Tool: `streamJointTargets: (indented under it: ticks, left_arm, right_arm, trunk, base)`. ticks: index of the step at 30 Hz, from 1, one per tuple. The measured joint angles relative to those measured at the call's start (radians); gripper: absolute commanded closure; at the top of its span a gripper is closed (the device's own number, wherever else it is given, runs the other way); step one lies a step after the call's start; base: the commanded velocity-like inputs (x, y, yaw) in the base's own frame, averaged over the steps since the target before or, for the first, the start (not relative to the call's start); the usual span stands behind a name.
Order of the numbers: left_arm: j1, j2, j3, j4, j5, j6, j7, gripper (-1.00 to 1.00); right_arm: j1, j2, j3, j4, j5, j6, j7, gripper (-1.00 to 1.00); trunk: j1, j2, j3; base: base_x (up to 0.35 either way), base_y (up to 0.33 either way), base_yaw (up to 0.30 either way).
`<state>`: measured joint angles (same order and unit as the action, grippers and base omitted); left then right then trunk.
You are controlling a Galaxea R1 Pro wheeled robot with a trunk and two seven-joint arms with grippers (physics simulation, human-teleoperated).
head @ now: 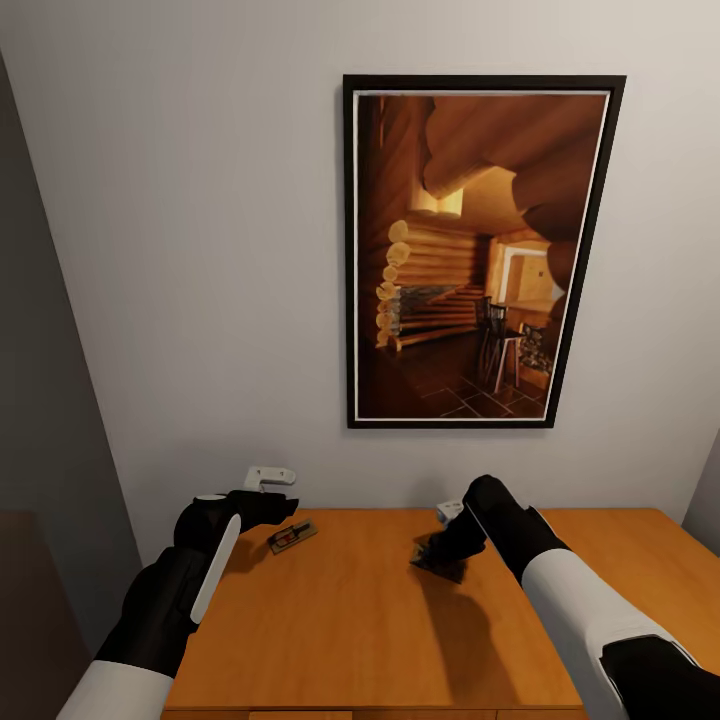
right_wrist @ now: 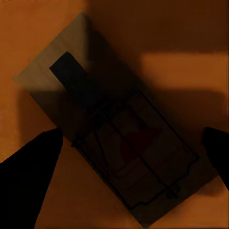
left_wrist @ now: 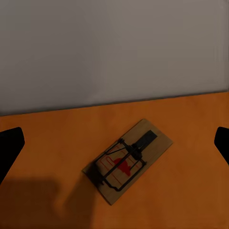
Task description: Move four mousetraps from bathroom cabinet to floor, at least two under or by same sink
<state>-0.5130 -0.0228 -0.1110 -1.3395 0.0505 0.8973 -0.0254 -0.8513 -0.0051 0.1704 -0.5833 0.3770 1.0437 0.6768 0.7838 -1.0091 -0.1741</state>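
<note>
The robot faces a pale wall [head: 200,250] hung with a large framed picture [head: 483,250] of a log-cabin interior, and below it the orange-brown top of the cabinet [head: 370,620] spreads across the lower head view. Both arms reach over that top.

The step in hand looks like the pick-up from the cabinet: two mousetraps lie flat on the wood, none yet on any floor. The left trap [head: 292,536] sits near the wall edge, just beside the left gripper [head: 272,492]. In the left wrist view this trap [left_wrist: 128,161] lies between the two dark fingertips, which stand wide apart at the frame's sides, well clear of it. The right trap [head: 440,558] lies under the right gripper [head: 450,540]. In the right wrist view it [right_wrist: 119,143] lies skewed in shadow, with dark fingers [right_wrist: 28,176] spread wide on either side of it and not closed on it (whether a tip grazes the wood cannot be told).

The next move probably calls for the right gripper alone to lift its trap, the fingers straddling the slab's narrow sides and closing gently, since a thin flat piece on a smooth top could slide away or tip. The wire parts on top leave little to grip.
</note>
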Motion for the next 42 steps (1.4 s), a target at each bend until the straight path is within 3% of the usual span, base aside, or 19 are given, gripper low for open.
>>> streamJointTargets:
  ticks: [23,34,42]
  left_arm:
    - [0.000,0.000,0.000,0.000,0.001,0.000,0.000,-1.00]
    - [0.000,0.000,-0.001,0.000,0.001,0.000,0.000,-1.00]
    - [0.000,0.000,0.000,0.001,0.001,0.000,0.000,-1.00]
  right_arm:
    - [-0.001,-0.007,-0.005,-0.003,0.004,0.002,0.007,1.00]
    - [-0.001,-0.009,-0.005,-0.181,0.001,0.002,0.008,1.00]
    - [0.000,-0.007,-0.006,-0.211,-0.004,0.002,0.009,1.00]
  trunk:
    - [0.000,0.000,0.000]
    - [0.000,0.000,0.000]
    - [0.000,0.000,0.000]
  base:
    - [0.000,0.000,0.000]
    - [0.000,0.000,0.000]
    - [0.000,0.000,0.000]
